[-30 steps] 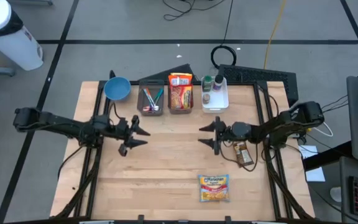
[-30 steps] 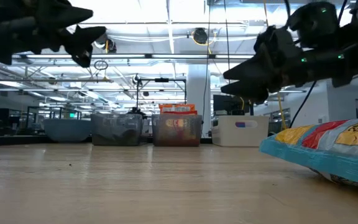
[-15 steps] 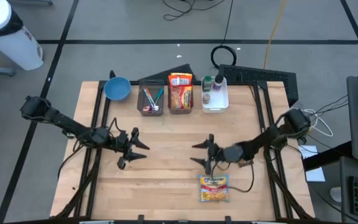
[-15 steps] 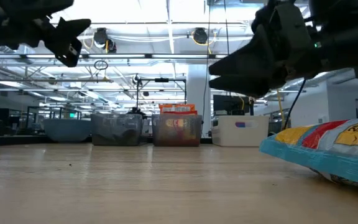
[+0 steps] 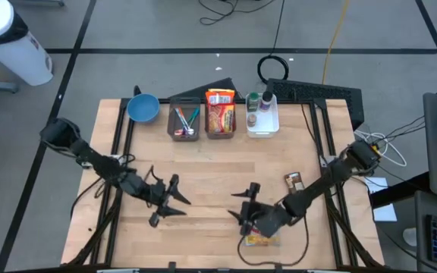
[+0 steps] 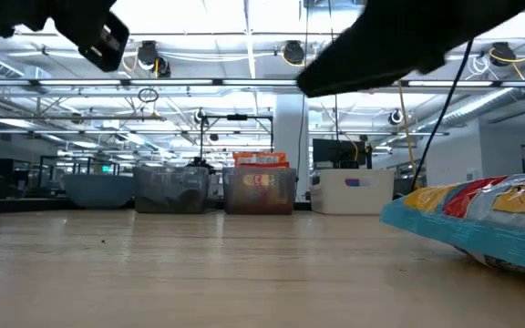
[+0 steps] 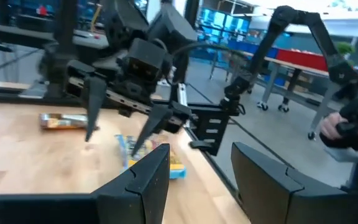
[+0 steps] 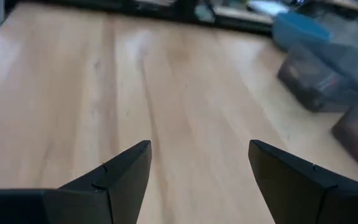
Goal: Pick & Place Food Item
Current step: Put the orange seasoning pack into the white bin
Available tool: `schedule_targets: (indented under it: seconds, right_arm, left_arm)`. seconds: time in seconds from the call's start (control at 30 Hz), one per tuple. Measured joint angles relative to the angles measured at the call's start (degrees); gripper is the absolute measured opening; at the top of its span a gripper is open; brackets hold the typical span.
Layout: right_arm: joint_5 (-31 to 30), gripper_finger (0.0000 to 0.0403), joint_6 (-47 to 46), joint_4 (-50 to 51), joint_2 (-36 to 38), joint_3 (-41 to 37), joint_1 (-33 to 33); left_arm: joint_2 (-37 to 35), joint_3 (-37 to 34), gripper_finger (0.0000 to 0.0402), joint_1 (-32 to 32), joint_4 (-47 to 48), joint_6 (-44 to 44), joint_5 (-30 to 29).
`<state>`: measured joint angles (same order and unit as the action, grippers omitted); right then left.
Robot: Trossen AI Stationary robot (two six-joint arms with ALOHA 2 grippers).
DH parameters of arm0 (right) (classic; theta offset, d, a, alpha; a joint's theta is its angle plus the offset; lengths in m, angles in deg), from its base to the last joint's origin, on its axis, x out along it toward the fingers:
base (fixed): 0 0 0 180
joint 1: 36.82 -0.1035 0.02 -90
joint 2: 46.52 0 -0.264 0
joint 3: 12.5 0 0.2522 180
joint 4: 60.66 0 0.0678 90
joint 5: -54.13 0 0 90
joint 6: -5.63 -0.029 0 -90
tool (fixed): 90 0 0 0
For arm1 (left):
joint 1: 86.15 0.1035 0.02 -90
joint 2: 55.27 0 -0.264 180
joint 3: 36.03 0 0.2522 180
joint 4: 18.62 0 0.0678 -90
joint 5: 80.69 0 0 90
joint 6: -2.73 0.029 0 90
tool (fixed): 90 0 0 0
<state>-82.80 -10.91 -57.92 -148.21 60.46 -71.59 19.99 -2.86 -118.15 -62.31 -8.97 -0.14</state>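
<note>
I have the right gripper (image 5: 243,211) moving low in the centre of the high view, fingers spread wide with nothing between them, just above and left of the yellow-and-red ramen packet (image 5: 260,240), which lies flat on the wooden table (image 5: 203,167) near the bottom edge. The arm covers most of the packet, but my guess is I'm only passing over it. The left gripper (image 5: 168,205) is moving well left of it, fingers part open and empty, turned toward the packet, probably kept clear of the right arm's reach. A brown snack bar (image 5: 292,180) lies to the right. Along the upper edge sit a blue bowl (image 5: 143,108), clear bins and a white tray (image 5: 264,121), presumably where food goes.
</note>
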Motion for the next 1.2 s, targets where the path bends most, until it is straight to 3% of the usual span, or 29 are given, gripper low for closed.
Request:
schedule_targets:
  seconds: [0.23,0.43,0.63,1.0,1.2]
  right_arm:
    - [-1.42,0.0262,-14.40,29.22,0.27,10.65,-5.36]
    - [-0.62,0.0242,-37.59,56.78,0.24,16.40,-8.26]
    - [11.60,0.0204,-56.51,76.24,0.20,17.08,-8.87]
    - [18.26,0.0176,-66.18,95.25,0.85,16.56,-9.57]
    - [21.77,0.0204,-65.39,96.54,2.82,16.58,-8.86]
  left_arm:
    - [10.85,9.05,0.0182,-3.35,0.18,-0.02,0.00]
    - [19.81,16.75,0.0182,-5.33,0.30,-0.24,0.00]
    - [26.73,22.86,0.0182,-5.92,0.15,-1.54,0.29]
    - [33.70,30.07,0.0182,-6.05,0.12,-4.71,0.88]
    - [34.42,31.07,0.0182,-6.18,0.22,-4.92,1.01]
